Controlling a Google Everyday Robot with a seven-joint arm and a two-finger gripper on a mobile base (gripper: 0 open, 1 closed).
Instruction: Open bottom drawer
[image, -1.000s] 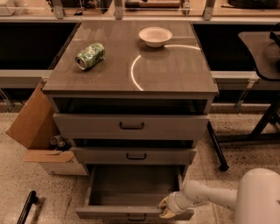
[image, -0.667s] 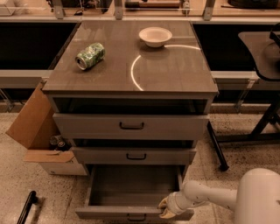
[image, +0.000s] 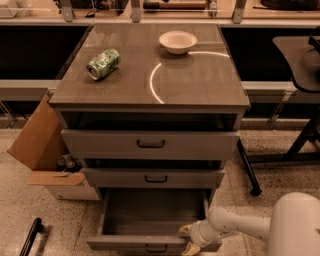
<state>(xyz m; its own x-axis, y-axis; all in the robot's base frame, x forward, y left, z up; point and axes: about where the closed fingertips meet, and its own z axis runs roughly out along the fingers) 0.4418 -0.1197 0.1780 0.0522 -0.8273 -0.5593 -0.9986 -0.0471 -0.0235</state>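
The bottom drawer (image: 150, 220) of the grey cabinet stands pulled far out, its inside bare, its slim front (image: 130, 244) at the lower edge of the view with a small dark handle (image: 156, 248). My gripper (image: 188, 239) sits at the drawer's front right corner, one finger above the front's top edge and one below it. The white arm (image: 240, 225) reaches in from the lower right.
The middle drawer (image: 155, 177) and the top drawer (image: 150, 144) stand slightly out. On the cabinet top lie a crushed green can (image: 103, 63) and a white bowl (image: 178, 41). An open cardboard box (image: 42, 150) stands left of the cabinet; a dark table (image: 300, 55) at the right.
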